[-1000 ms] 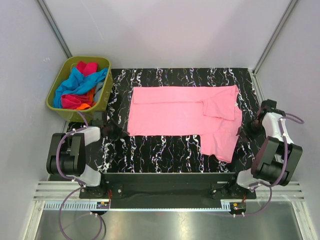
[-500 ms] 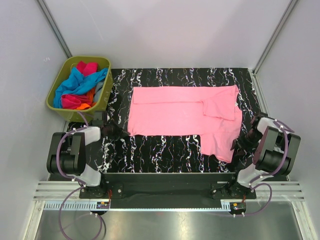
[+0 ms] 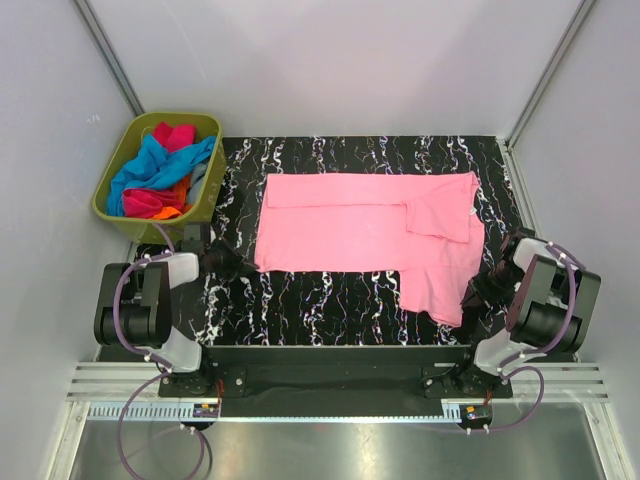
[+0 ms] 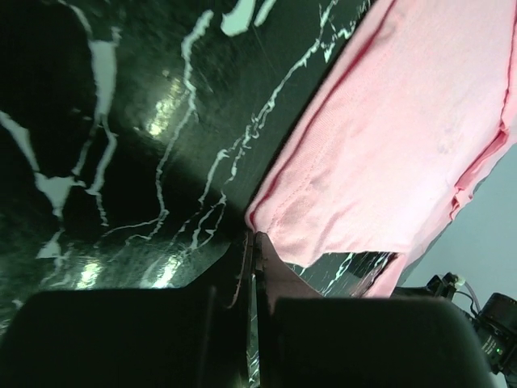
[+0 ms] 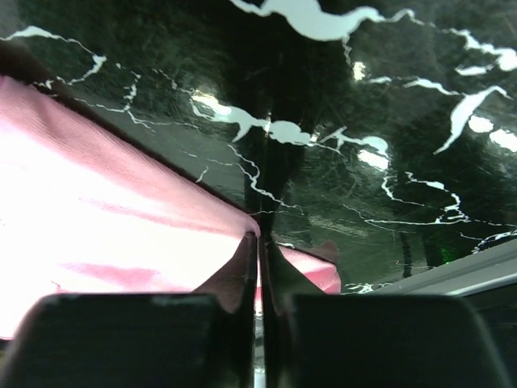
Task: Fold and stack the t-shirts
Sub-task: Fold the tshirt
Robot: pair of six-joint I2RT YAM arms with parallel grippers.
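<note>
A light pink t-shirt (image 3: 350, 225) lies spread flat on the black marbled table (image 3: 330, 300), with one sleeve folded in at the right. My left gripper (image 3: 248, 268) sits at its near left corner. In the left wrist view its jaws (image 4: 254, 236) are shut, with the corner of the pink cloth (image 4: 388, 121) pinched at their tips. My right gripper (image 3: 468, 292) is at the shirt's near right corner. In the right wrist view it (image 5: 260, 238) is shut on the pink hem (image 5: 97, 210), with cloth showing on both sides of the fingers.
An olive-green bin (image 3: 103, 185) stands at the table's far left corner. It holds several crumpled t-shirts (image 3: 155, 170) in blue, magenta and orange. Grey walls close in the table at both sides and at the back.
My right gripper came down and toward the near side, along the shirt's right edge, to the shirt's near right corner and shut on the hem. The left gripper stayed shut at the near left corner.
</note>
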